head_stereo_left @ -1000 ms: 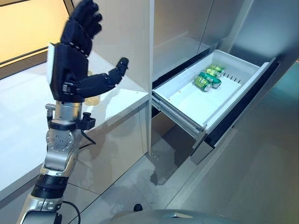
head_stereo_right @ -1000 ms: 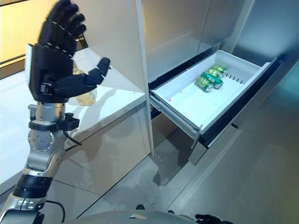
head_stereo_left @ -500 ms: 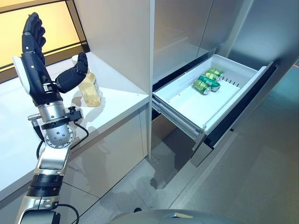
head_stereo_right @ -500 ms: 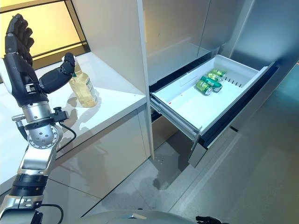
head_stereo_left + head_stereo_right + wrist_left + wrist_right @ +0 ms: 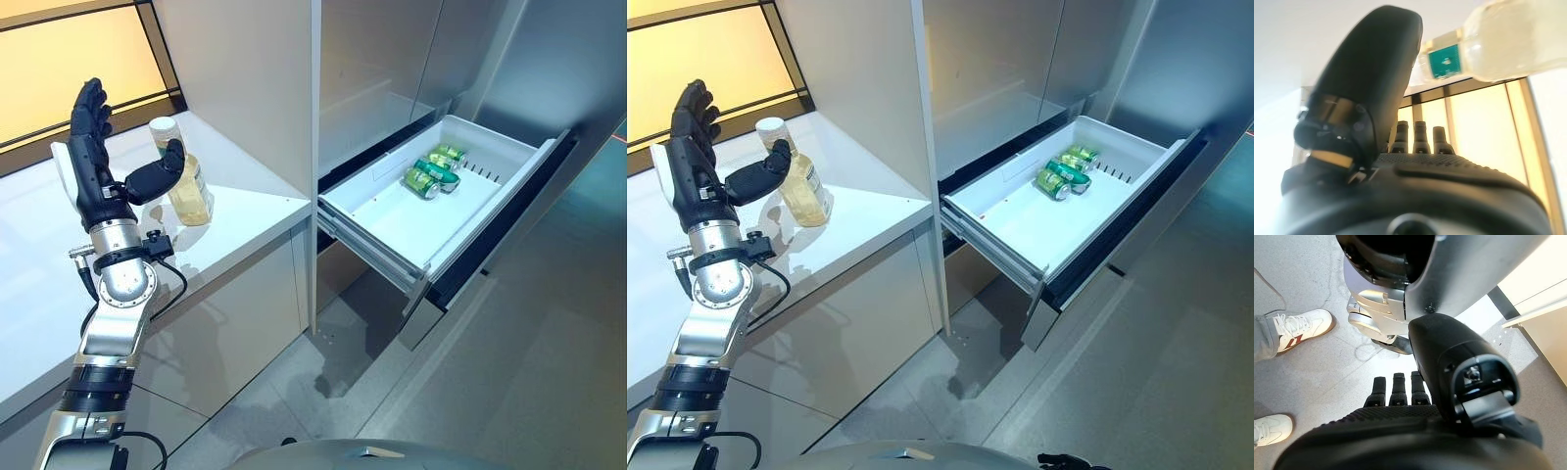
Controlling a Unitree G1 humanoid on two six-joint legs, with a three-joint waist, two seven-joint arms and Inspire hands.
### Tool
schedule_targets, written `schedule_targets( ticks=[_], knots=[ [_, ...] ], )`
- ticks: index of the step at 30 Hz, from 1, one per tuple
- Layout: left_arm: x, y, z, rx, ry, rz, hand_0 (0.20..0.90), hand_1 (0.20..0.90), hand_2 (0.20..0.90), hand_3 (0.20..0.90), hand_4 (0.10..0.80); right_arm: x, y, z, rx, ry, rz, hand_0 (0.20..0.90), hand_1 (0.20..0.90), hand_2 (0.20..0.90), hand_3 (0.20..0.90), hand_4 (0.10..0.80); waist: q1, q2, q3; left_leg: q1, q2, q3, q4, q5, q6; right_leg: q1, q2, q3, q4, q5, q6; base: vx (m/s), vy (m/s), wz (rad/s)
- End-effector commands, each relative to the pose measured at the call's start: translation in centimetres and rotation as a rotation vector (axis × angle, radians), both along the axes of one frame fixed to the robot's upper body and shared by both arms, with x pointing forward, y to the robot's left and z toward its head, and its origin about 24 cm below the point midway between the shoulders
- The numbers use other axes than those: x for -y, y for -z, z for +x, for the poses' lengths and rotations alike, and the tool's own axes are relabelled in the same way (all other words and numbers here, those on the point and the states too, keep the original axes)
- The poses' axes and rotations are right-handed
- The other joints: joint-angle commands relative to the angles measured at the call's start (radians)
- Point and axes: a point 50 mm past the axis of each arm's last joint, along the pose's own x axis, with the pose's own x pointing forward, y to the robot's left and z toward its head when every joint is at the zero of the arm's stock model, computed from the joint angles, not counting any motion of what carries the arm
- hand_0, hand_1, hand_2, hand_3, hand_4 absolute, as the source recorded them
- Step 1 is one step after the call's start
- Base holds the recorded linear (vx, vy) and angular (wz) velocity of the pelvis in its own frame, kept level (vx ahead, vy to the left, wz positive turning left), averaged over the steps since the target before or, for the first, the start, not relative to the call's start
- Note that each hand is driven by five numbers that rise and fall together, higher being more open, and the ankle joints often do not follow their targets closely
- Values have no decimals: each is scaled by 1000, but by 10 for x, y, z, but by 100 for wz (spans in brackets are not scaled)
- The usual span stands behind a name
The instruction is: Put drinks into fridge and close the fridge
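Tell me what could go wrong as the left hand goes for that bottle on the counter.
The left hand is open, its thumb beside the bottle but not gripping, so a nudge could tip the upright bottle. The fridge drawer juts out open, with green cans at its back; the arm could bump it while carrying.

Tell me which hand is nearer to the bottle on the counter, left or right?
Left. The left hand is open right beside the bottle, thumb at its side, not gripping. The right hand shows in its wrist view, hanging over the floor, away from the bottle.
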Motion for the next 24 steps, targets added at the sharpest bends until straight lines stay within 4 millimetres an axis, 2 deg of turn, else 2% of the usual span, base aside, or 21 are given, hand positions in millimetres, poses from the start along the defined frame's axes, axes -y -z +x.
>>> schedule_targets(
  ticks=[1,8,16,24],
  knots=[
    [1,-36,7,152,14,19,900,900,900,900,800,-25,3,17,40,-25,90,900,900,900,900,800,0,11,-34,10,3,-23,2,-120,-25,-12,-24,49,10,-32,86,0,0,0],
    [-2,-29,11,100,-2,4,900,900,900,900,800,-25,2,18,36,-27,91,900,900,900,900,800,-2,11,-34,13,2,-23,2,-121,-24,-11,-25,48,11,-30,88,0,0,0],
    [-5,-10,17,-3,-12,-48,900,900,900,900,800,-25,2,19,29,-29,89,900,900,900,900,800,-6,13,-33,17,2,-19,2,-122,-23,-9,-25,51,12,-30,89,0,0,0],
    [-5,1,23,-66,47,-139,900,900,900,900,800,-25,2,19,21,-34,87,900,900,900,900,800,-11,15,-34,20,1,-16,2,-121,-21,-9,-25,54,12,-28,91,0,0,0]
  ],
)
